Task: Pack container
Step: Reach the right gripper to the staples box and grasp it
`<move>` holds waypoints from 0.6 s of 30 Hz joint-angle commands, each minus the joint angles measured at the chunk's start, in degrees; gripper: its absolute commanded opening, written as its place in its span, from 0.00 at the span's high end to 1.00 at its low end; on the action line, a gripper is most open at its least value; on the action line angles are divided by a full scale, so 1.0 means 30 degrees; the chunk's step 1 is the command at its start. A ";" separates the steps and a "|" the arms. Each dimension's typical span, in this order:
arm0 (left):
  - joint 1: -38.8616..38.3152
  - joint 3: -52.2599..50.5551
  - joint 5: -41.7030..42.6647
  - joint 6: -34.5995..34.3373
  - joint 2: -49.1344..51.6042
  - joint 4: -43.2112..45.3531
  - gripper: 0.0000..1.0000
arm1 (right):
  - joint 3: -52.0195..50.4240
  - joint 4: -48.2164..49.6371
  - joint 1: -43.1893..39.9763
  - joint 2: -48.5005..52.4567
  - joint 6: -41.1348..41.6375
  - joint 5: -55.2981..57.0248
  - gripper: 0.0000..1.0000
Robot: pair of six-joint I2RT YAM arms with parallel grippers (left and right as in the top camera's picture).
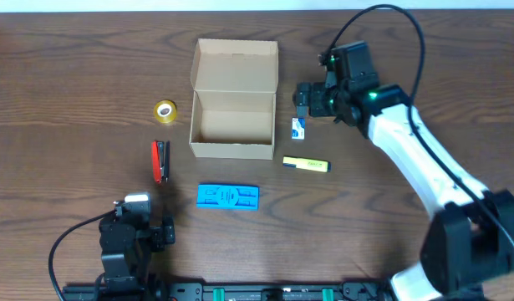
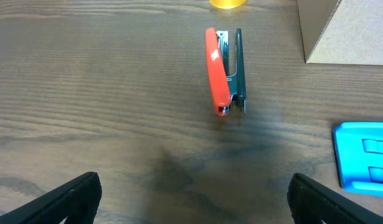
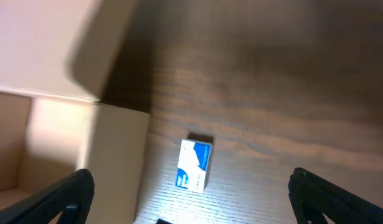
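The right gripper (image 1: 303,100) hangs just right of the container (image 1: 231,150), its jaws spread wide and holding nothing, above a small blue-and-white box (image 3: 195,163). The container sits mid-table with its flap open on the far side. The left gripper (image 2: 194,186) is also wide and empty, on the near side of a red stapler (image 2: 223,71).
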 commanded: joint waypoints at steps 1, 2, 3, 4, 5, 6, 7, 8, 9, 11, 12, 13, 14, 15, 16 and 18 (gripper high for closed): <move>-0.0080 -0.0299 -0.0109 -0.0073 -0.0124 -0.0058 0.05 | 0.0277 0.0007 0.0226 0.0860 0.1945 0.0350 0.01; -0.0080 -0.0299 -0.0109 -0.0073 -0.0124 -0.0058 0.05 | 0.0277 0.0029 0.0262 0.1100 0.2157 0.0357 0.01; -0.0080 -0.0299 -0.0109 -0.0073 -0.0124 -0.0058 0.04 | 0.0277 0.0051 0.0328 0.1377 0.2346 0.0357 0.01; -0.0080 -0.0299 -0.0109 -0.0080 -0.0124 -0.0058 0.05 | 0.0277 0.0051 0.0408 0.1647 0.2645 0.0372 0.01; -0.0080 -0.0299 -0.0109 -0.0073 -0.0124 -0.0058 0.05 | 0.0277 0.0051 0.0459 0.1880 0.2907 0.0372 0.01; -0.0080 -0.0299 -0.0109 -0.0080 -0.0124 -0.0058 0.05 | 0.0277 0.0051 0.0525 0.2142 0.3206 0.0364 0.01; -0.0080 -0.0299 -0.0109 -0.0080 -0.0124 -0.0058 0.05 | 0.0277 0.0051 0.0583 0.2346 0.3395 0.0364 0.02; -0.0080 -0.0299 -0.0109 -0.0073 -0.0124 -0.0058 0.05 | 0.0277 0.0051 0.0656 0.2572 0.3541 0.0357 0.03; -0.0080 -0.0299 -0.0109 -0.0073 -0.0124 -0.0058 0.05 | 0.0277 0.0051 0.0714 0.2761 0.3563 0.0364 0.05; -0.0080 -0.0299 -0.0109 -0.0073 -0.0124 -0.0058 0.05 | 0.0277 0.0044 0.0867 0.3111 0.3563 0.0364 0.06; -0.0080 -0.0299 -0.0109 -0.0073 -0.0124 -0.0058 0.05 | 0.0277 0.0044 0.0962 0.3300 0.3563 0.0386 0.07; -0.0080 -0.0299 -0.0109 -0.0073 -0.0124 -0.0058 0.05 | 0.0277 0.0029 0.1078 0.3432 0.3650 0.0539 0.08; -0.0080 -0.0299 -0.0109 -0.0080 -0.0124 -0.0058 0.05 | 0.0277 -0.0015 0.1217 0.3636 0.3920 0.0889 0.09; -0.0080 -0.0299 -0.0109 -0.0080 -0.0124 -0.0058 0.05 | 0.0277 -0.0095 0.1384 0.3745 0.4044 0.1268 0.09; -0.0080 -0.0299 -0.0109 -0.0073 -0.0124 -0.0058 0.05 | 0.0277 -0.0131 0.1530 0.3898 0.4065 0.1647 0.09; -0.0080 -0.0299 -0.0109 -0.0080 -0.0124 -0.0058 0.05 | 0.0284 -0.0430 0.1814 0.4036 0.4320 0.2412 0.10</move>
